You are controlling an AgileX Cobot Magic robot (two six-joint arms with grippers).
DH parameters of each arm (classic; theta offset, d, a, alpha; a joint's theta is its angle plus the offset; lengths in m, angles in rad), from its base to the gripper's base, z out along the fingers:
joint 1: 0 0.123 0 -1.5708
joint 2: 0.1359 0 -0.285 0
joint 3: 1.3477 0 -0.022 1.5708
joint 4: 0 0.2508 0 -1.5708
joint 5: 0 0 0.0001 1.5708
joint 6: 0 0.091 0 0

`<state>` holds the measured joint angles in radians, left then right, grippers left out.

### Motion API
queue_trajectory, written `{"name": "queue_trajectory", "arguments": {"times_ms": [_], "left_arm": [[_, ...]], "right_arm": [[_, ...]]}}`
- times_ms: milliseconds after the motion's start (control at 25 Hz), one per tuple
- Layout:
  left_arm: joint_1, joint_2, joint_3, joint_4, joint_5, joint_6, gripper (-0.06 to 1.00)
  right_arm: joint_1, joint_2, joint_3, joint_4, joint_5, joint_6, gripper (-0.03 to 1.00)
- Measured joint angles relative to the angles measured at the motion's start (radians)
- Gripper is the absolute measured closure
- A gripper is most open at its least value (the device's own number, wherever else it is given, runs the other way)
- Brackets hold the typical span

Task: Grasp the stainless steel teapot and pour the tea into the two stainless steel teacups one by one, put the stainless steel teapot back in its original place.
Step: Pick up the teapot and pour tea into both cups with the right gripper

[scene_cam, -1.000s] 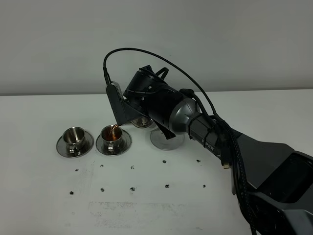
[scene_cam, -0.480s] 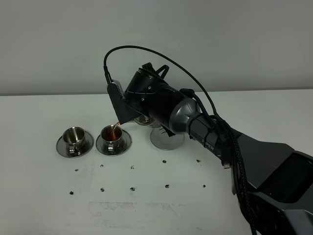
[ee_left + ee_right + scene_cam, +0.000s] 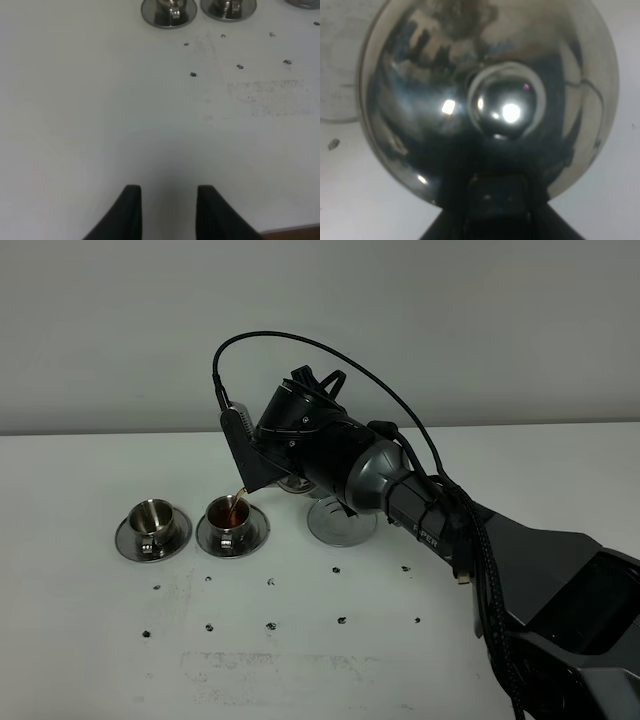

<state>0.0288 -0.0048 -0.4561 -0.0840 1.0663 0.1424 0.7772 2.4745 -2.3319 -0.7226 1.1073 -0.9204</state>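
My right gripper (image 3: pixel 278 462) is shut on the stainless steel teapot (image 3: pixel 294 485) and holds it tilted to the left above the table. A thin stream of brown tea runs from its spout into the right teacup (image 3: pixel 232 514), which holds brown tea. The left teacup (image 3: pixel 152 519) stands beside it on its own saucer. The bare saucer (image 3: pixel 340 524), the pot's original place, lies under my right wrist. In the right wrist view the teapot (image 3: pixel 485 95) and its lid knob (image 3: pixel 506 106) fill the frame. My left gripper (image 3: pixel 167 212) is open and empty, low over bare table.
The white table (image 3: pixel 300 640) carries small dark specks in front of the cups. The left wrist view shows both teacups (image 3: pixel 169 7) (image 3: pixel 229 6) at the far edge and the table's near edge (image 3: pixel 295 231). My right arm (image 3: pixel 500 550) crosses the right half.
The right gripper has tipped the teapot slightly further and lifted it a little. Tea keeps flowing into the right cup. More of the bare saucer shows.
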Motion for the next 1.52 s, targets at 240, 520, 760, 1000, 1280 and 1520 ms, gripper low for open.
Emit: {"name": "queue_trajectory", "arguments": {"times_ms": [240,520,760,1000,1280,1520], "left_arm": [[0.0,0.0,0.0,0.0,0.0,0.0,0.66],[0.0,0.0,0.0,0.0,0.0,0.0,0.66],[0.0,0.0,0.0,0.0,0.0,0.0,0.66],[0.0,0.0,0.0,0.0,0.0,0.0,0.66],[0.0,0.0,0.0,0.0,0.0,0.0,0.66],[0.0,0.0,0.0,0.0,0.0,0.0,0.66]], "right_arm": [[0.001,0.0,0.0,0.0,0.0,0.0,0.79],[0.01,0.0,0.0,-0.001,0.0,0.0,0.79],[0.011,0.0,0.0,-0.002,0.0,0.0,0.79],[0.011,0.0,0.0,-0.005,0.0,0.0,0.79],[0.011,0.0,0.0,0.064,0.0,0.004,0.79],[0.011,0.0,0.0,0.075,0.0,0.044,0.79]]}}
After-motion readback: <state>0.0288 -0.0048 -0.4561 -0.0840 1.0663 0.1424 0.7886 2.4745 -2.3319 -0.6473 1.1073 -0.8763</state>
